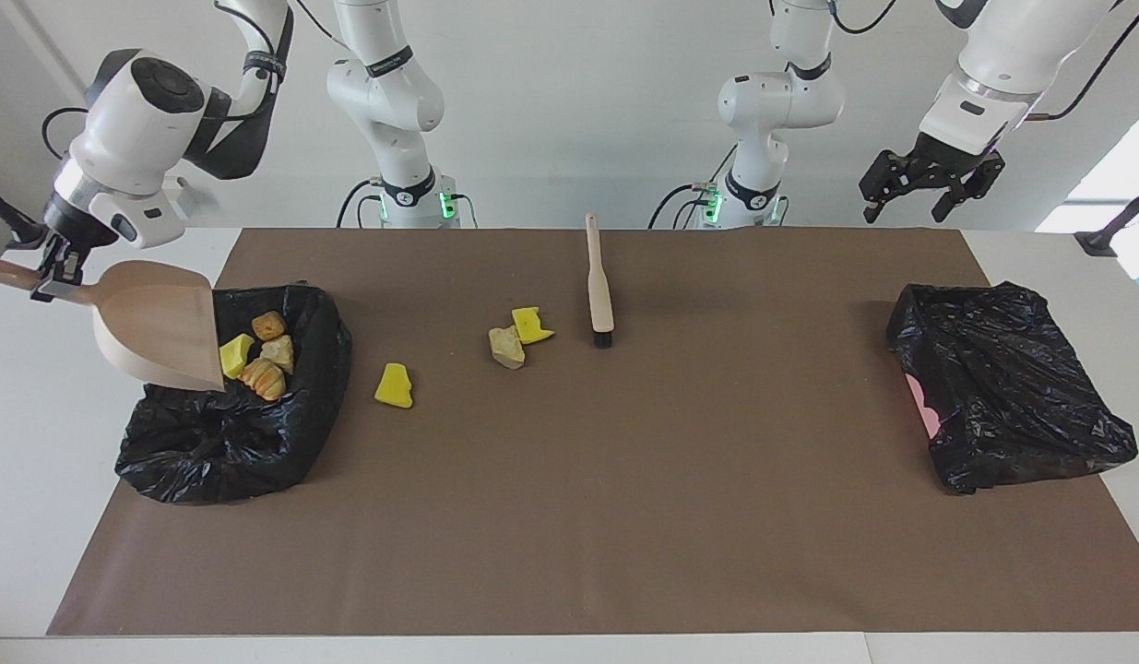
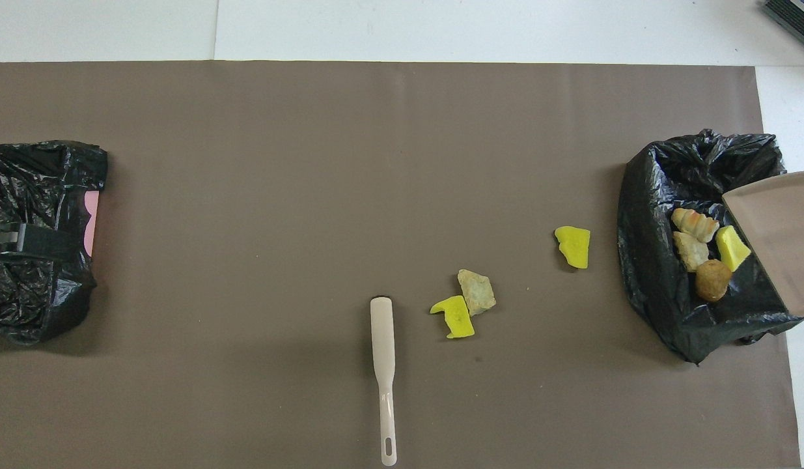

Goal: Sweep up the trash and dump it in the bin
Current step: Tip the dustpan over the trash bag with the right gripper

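Note:
My right gripper (image 1: 57, 277) is shut on the wooden handle of the pale dustpan (image 1: 159, 323), which is tilted steeply over the black-bagged bin (image 1: 228, 433) at the right arm's end. The pan (image 2: 776, 241) shows nothing on it. Several trash pieces (image 1: 260, 355) lie inside the bin (image 2: 662, 195), both yellow and tan (image 2: 698, 251). On the mat lie a yellow sponge piece (image 1: 394, 385), a tan lump (image 1: 506, 347) and another yellow piece (image 1: 532, 325) touching it. My left gripper (image 1: 929, 189) hangs open and high over the left arm's end, holding nothing.
A cream brush (image 1: 599, 286) lies on the mat near the robots, bristles toward the loose trash. A second black-bagged bin (image 1: 1012, 397) with a pink patch sits at the left arm's end. The brown mat (image 1: 624, 516) covers most of the table.

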`<state>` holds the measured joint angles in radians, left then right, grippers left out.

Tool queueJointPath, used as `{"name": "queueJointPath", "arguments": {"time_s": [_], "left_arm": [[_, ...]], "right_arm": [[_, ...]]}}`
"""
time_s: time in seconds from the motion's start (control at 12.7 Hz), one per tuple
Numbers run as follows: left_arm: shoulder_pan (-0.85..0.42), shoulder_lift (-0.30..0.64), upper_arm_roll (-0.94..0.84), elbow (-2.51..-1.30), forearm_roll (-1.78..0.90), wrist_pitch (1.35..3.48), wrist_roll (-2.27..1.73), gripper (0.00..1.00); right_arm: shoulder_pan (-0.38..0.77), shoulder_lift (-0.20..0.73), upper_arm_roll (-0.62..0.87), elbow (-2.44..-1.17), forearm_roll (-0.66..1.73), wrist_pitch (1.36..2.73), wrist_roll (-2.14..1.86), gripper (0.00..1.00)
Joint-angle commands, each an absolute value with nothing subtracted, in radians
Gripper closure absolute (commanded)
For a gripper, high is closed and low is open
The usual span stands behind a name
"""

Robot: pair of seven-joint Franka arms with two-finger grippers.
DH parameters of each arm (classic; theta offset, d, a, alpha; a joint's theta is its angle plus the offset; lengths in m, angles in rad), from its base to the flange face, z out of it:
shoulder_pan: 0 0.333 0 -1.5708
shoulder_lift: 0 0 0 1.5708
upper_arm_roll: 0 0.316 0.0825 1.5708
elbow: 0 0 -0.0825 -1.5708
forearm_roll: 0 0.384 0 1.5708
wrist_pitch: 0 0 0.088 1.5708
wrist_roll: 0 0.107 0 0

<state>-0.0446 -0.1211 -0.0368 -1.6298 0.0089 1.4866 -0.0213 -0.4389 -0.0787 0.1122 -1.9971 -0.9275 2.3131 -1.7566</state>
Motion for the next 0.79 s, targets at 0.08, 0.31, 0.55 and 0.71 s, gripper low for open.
{"name": "queueJointPath", "arguments": {"time_s": [0.08,0.31,0.55,0.71], "left_arm": [[-0.049,-0.115,-0.037,-1.617,0.012,1.479,-0.029,0.0],[-0.037,-0.115,-0.034,-1.615,0.014,1.485,-0.026,0.0],[-0.041,-0.118,-0.026,-1.617,-0.003,1.477,-0.028,0.0],[-0.035,-0.117,-0.026,-1.608,-0.044,1.479,-0.029,0.0]], "right_arm": [[-0.439,-0.1,0.127,-1.974,-0.85,2.278,-1.805,1.0],[-0.416,-0.091,0.155,-1.922,-0.694,2.143,-1.801,1.0],[-0.362,-0.077,0.158,-1.89,-0.576,2.054,-1.723,1.0],[-0.356,-0.081,0.158,-1.893,-0.485,2.002,-1.619,1.0]]}}
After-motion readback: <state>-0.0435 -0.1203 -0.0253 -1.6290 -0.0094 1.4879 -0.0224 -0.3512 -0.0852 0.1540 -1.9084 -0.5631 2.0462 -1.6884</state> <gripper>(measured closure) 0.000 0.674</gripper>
